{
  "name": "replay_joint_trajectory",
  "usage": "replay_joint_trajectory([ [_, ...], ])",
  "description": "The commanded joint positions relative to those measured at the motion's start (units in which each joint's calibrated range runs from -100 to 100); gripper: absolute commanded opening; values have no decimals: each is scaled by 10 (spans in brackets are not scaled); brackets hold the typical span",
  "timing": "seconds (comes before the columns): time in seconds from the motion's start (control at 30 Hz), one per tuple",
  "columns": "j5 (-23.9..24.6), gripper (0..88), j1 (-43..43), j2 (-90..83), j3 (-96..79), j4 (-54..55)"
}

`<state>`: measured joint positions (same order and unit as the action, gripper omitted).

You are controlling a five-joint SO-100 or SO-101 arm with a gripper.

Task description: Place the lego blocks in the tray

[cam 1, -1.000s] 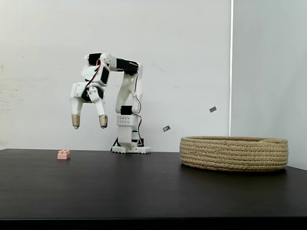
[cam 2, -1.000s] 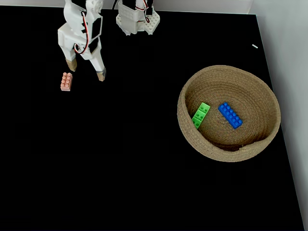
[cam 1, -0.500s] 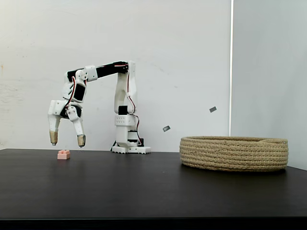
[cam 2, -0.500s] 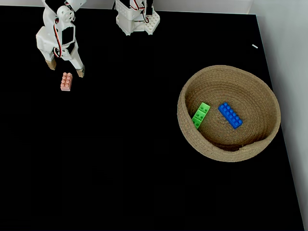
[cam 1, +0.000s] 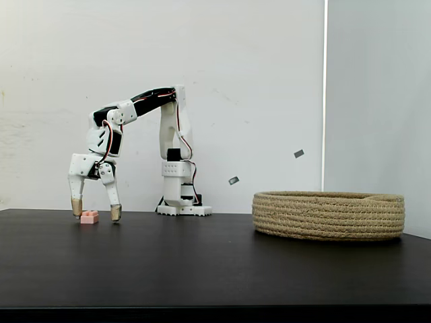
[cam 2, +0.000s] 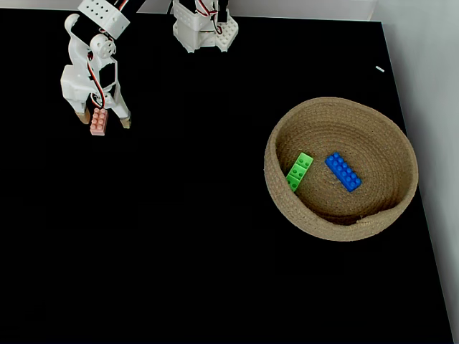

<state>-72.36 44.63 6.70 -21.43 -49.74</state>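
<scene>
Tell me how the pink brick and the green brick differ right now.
Place: the pink brick lies on the black table; the green brick lies inside the rope basket.
Size: the pink brick looks shorter than the green brick.
Attention: the open hand straddles the pink brick, a finger on either side; nothing is near the green brick.
Both are studded and lie flat, the pink one studs up, the green one hollow underside up.

White arm (cam 1: 168, 128), blk servos, tan fingertips (cam 1: 116, 213)
</scene>
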Motion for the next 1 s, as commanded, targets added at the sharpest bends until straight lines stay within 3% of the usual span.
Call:
replay_joint_trajectory([
  [0.0,0,231,-7,4,19,15],
  [0.23,4,4,-4,21,-26,78],
  [0.67,18,0,-31,-36,7,82],
  [0.97,105,0,-152,-122,245,-107],
])
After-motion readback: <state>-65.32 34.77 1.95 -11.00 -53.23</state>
